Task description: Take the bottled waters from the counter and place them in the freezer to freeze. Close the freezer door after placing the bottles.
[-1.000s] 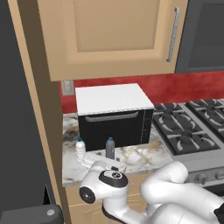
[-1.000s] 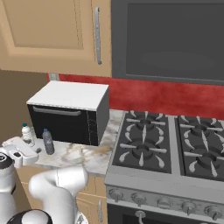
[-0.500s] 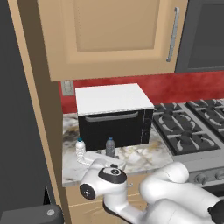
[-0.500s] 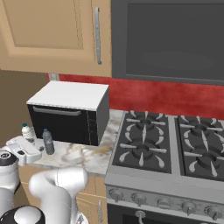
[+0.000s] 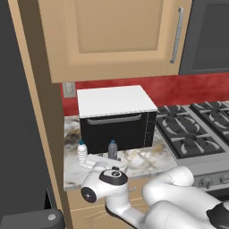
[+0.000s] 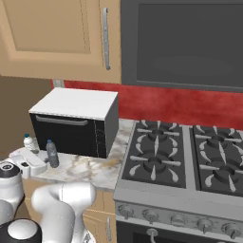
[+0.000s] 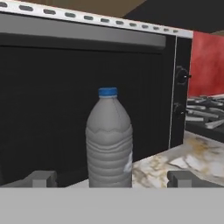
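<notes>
Hand view: grey bottle (image 7: 109, 140) upright, blue cap, ribbed, between wide-open gripper (image 7: 112, 179) fingers. Marble counter (image 5: 147, 160), black oven (image 5: 117, 118) behind, red backsplash (image 6: 156, 102).

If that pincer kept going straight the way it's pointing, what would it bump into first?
Most likely the grey bottle, standing upright between the open pincer's fingertips. Behind it is the black oven.

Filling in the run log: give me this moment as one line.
stage: reaching for bottle | gripper: open, holding nothing | grey bottle: upright between fingers | white bottle: upright on counter | oven: behind
</notes>
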Robot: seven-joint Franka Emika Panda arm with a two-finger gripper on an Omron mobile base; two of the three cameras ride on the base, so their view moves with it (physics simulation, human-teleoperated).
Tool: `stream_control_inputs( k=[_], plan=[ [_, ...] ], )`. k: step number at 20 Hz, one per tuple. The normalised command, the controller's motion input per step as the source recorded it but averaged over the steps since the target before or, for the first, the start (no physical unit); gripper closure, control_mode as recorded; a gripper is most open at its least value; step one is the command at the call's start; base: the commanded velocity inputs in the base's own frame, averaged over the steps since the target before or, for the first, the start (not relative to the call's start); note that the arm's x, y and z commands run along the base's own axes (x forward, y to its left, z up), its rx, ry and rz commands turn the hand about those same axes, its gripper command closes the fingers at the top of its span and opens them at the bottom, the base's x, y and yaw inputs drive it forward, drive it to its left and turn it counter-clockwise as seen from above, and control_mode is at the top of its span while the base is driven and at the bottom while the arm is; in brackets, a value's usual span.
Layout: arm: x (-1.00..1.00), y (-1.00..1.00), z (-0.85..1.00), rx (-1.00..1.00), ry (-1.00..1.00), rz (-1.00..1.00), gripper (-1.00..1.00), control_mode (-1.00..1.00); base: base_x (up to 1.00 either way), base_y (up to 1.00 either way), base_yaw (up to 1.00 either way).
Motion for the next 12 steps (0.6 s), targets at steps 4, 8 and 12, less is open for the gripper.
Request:
stream_control_inputs(
  k=[4, 8, 12],
  plan=[
    [0.13, 0.00, -0.05, -0.03, 0.00, 0.00, -1.00, -1.00, 0.00, 0.00, 0.00],
    [0.15, 0.00, -0.05, -0.03, 0.00, 0.00, -1.00, -1.00, 0.00, 0.00, 0.00],
    [0.13, 0.00, -0.05, -0.03, 0.00, 0.00, -1.00, -1.00, 0.00, 0.00, 0.00]
  ],
)
